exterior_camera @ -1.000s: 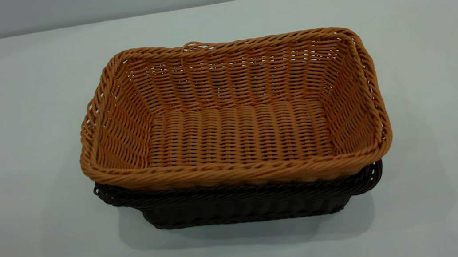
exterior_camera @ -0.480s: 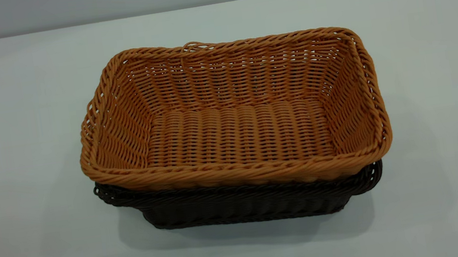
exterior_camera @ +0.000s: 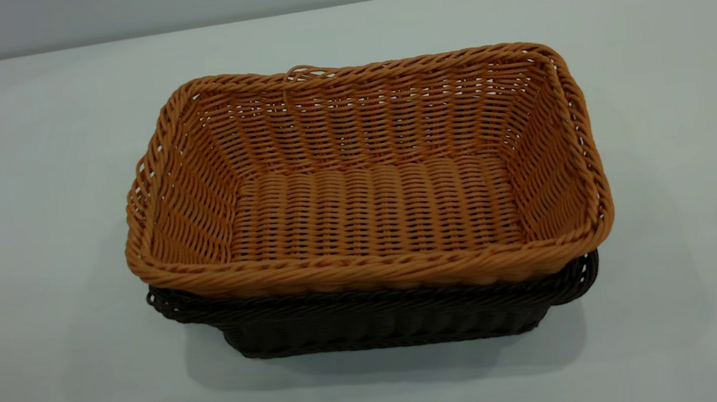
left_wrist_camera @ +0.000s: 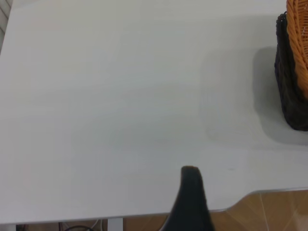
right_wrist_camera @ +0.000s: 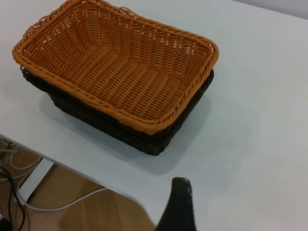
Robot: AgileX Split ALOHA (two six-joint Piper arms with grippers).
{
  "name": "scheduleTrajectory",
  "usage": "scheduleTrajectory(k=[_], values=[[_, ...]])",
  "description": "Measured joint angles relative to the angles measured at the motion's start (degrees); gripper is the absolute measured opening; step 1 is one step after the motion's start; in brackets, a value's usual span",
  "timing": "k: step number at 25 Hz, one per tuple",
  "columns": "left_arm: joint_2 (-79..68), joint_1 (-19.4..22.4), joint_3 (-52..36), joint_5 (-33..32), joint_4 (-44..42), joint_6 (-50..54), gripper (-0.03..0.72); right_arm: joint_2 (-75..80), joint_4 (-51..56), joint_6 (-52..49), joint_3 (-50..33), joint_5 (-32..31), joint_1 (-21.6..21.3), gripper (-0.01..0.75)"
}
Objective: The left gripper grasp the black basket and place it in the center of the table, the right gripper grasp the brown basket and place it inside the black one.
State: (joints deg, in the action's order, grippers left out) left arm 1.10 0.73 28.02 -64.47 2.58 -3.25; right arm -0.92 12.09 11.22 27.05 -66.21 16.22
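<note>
The brown basket [exterior_camera: 362,179] sits nested inside the black basket [exterior_camera: 382,320] in the middle of the table [exterior_camera: 15,207]. Only the black basket's rim and lower wall show beneath it. Neither gripper appears in the exterior view. In the left wrist view my left gripper [left_wrist_camera: 233,216] hangs over the table's edge, far from the baskets [left_wrist_camera: 291,72], with one dark finger [left_wrist_camera: 191,192] showing and nothing in it. In the right wrist view my right gripper [right_wrist_camera: 216,216] is drawn back from the brown basket [right_wrist_camera: 115,67] and the black basket [right_wrist_camera: 144,139], with one finger [right_wrist_camera: 179,204] showing, empty.
The table's edge and the wooden floor [left_wrist_camera: 269,211] show in the left wrist view. Cables [right_wrist_camera: 14,163] and a table leg lie below the edge in the right wrist view.
</note>
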Motion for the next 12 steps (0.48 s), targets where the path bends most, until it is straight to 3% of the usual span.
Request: scheduleTrajectory(k=[8, 12], values=[[0.0, 0.0, 0.0, 0.0, 0.0, 0.0, 0.545, 0.0, -4.3, -4.5, 0.0, 0.2, -12.9, 0.565], [0.0, 0.0, 0.0, 0.1, 0.0, 0.0, 0.545, 0.0, -9.1, -11.2, -0.1, 0.3, -15.8, 0.546]])
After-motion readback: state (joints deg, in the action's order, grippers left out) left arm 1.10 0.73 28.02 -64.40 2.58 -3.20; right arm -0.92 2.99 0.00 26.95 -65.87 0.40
